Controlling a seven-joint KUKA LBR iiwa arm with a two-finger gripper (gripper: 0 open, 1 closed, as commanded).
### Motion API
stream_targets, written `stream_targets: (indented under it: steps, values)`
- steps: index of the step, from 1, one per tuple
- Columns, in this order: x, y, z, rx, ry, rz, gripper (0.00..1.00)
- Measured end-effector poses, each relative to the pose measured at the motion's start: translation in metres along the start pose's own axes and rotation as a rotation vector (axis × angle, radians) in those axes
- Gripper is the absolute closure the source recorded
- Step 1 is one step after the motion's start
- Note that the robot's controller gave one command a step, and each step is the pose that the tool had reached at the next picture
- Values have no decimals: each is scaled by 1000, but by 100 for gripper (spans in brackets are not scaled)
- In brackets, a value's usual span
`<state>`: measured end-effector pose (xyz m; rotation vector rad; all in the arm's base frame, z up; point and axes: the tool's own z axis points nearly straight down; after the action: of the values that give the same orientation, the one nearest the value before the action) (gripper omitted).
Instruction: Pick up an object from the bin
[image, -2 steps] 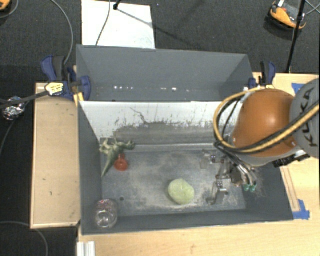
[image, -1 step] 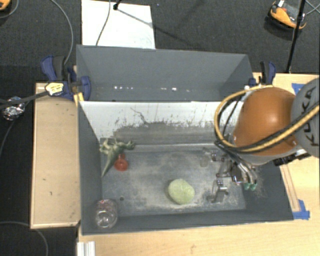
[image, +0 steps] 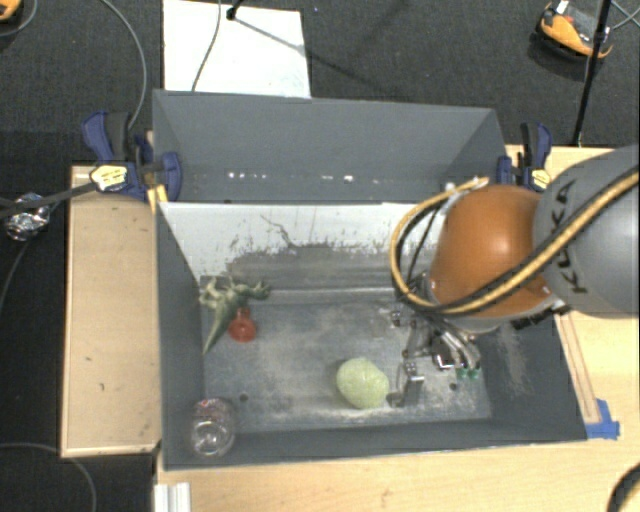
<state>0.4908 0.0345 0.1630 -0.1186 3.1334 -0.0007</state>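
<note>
Camera view: a grey metal bin (image: 330, 150) with tall sloping walls sits on a pale surface (image: 400, 490), with dark floor (image: 50, 60) around it and black cables (image: 135, 60) trailing across that floor. The bin's bottom is scuffed and scratched, most of all along the far wall.

The grey arm (image: 600, 240) comes in from the right, its wrist under a rounded orange cover (image: 490, 250) looped with yellow and black cables. Below the cover the jaws hang low over the right half of the bin floor. Whether they are spread or pressed together I cannot tell.

Just beside the jaws, on their left, a pale green rounded lump (image: 361, 384) lies on the floor near the front wall; nothing shows it pinched. Well apart, by the left wall, lies a green toy dinosaur (image: 228, 298) with a small red piece (image: 242, 327) touching it. A clear plastic thing (image: 211, 429) rests in the front left corner.
</note>
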Motion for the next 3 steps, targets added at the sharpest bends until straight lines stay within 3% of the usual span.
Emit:
stream_targets:
  steps: [1, 2, 3]
  values:
    - [4, 6, 60, -2, -2, -114, 0]
    - [-1, 22, 81, 0, -8, -30, 100]
    - [-1, 22, 81, 0, -8, -29, 100]
